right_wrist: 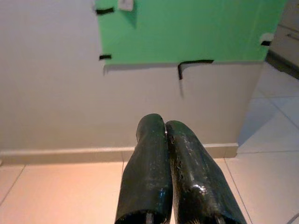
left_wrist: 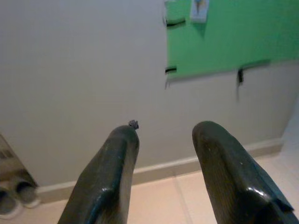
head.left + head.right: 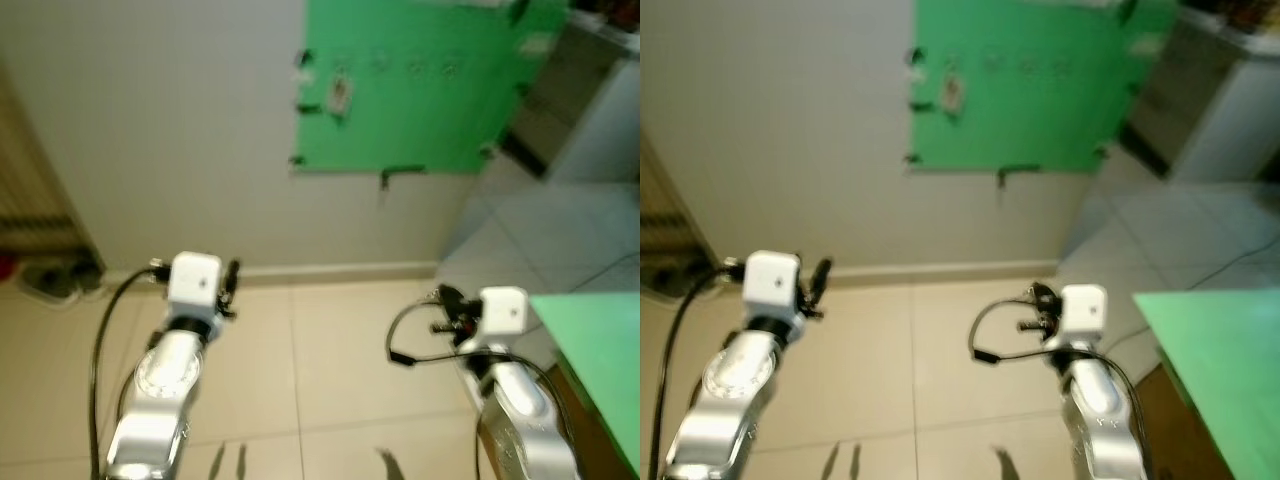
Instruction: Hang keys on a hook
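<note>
A green board (image 3: 420, 85) is taped to the far wall, with a small white tag (image 3: 340, 95) at its left, its writing unreadable. Left hand (image 2: 163, 135) released; right hand (image 1: 166, 128) clenched, holding nothing.

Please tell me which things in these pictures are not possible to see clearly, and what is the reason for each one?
- Hooks on the green board: blurred and too small in both eye views; their shape and number are unclear.
- White item near the board's top: cut off by the left wrist picture's edge.
- Keys: none can be made out; the left tool stands open with nothing between its fingers, the right tool is shut.
- Shoes by the wall: blurred, dark.
</note>
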Robot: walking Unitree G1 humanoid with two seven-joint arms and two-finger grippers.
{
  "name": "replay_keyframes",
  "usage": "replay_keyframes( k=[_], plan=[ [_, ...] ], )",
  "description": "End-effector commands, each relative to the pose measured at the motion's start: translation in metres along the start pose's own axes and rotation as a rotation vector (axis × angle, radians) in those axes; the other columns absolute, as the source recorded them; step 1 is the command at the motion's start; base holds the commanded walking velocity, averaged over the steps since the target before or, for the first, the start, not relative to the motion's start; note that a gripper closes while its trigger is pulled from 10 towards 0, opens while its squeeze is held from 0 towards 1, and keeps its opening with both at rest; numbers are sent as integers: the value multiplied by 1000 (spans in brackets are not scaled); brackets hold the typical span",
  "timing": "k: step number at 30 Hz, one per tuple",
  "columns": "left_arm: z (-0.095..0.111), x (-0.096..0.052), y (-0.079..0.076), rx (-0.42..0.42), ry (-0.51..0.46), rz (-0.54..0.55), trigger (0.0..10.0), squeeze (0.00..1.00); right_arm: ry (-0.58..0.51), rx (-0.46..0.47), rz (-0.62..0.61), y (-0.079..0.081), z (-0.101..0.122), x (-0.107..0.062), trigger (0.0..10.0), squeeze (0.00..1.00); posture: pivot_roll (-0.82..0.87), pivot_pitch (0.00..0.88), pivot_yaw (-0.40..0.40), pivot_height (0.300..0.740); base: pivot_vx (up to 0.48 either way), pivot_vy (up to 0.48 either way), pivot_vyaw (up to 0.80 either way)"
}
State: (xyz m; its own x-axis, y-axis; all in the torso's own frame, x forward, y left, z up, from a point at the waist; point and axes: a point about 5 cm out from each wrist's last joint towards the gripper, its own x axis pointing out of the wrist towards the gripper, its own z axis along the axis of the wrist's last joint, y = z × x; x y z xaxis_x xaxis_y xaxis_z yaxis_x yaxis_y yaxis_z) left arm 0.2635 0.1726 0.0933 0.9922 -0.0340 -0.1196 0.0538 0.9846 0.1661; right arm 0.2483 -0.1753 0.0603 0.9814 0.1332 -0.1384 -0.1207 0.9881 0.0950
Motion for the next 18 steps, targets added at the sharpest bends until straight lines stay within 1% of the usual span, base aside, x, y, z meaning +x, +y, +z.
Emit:
replay_keyframes(
  k=[1, 3, 5, 9, 11, 12, 13, 16, 18],
  plan=[
    [12, 8, -7, -21, -38, -44, 10000, 0, -3, -19, -61, -14, 2, -2, 10000, 0, -44, 0, -4, 740, 0, 0, 0],
    [15, 9, -7, -37, -45, -55, 10000, 0, -4, -20, -64, -14, 1, -2, 10000, 0, -44, 0, -4, 740, 0, 0, 0],
    [18, 15, -1, -45, -37, -27, 10000, 0, -8, -21, -66, -12, 1, -1, 10000, 0, -49, 0, 10, 740, 450, 0, 0],
    [18, 15, 0, -38, -33, -17, 10000, 0, -9, -23, -68, -11, 1, -1, 10000, 0, -53, 0, 16, 740, 450, 0, 0],
    [16, 15, 1, -34, -31, 0, 10000, 0, -7, -27, -71, -12, 1, -1, 10000, 0, -58, 0, 20, 740, 454, 0, 0],
    [14, 14, 2, -47, -23, 34, 10000, 0, -10, -30, -78, -15, 3, 0, 10000, 0, -60, 0, 21, 740, 450, 0, 0],
    [14, 14, 2, -47, -23, 34, 10000, 0, -10, -30, -78, -15, 3, 0, 10000, 0, -60, 0, 21, 740, 450, 0, 0],
    [11, 13, -1, -63, -1, 41, 10000, 0, -18, -37, -78, -17, 6, 1, 10000, 0, -63, 0, 20, 740, 454, 0, 0],
    [10, 12, -7, -81, 5, 16, 10000, 0, -22, -47, -68, -17, 9, 2, 10000, 0, -64, 0, 19, 740, 437, 0, 0]
  ],
)
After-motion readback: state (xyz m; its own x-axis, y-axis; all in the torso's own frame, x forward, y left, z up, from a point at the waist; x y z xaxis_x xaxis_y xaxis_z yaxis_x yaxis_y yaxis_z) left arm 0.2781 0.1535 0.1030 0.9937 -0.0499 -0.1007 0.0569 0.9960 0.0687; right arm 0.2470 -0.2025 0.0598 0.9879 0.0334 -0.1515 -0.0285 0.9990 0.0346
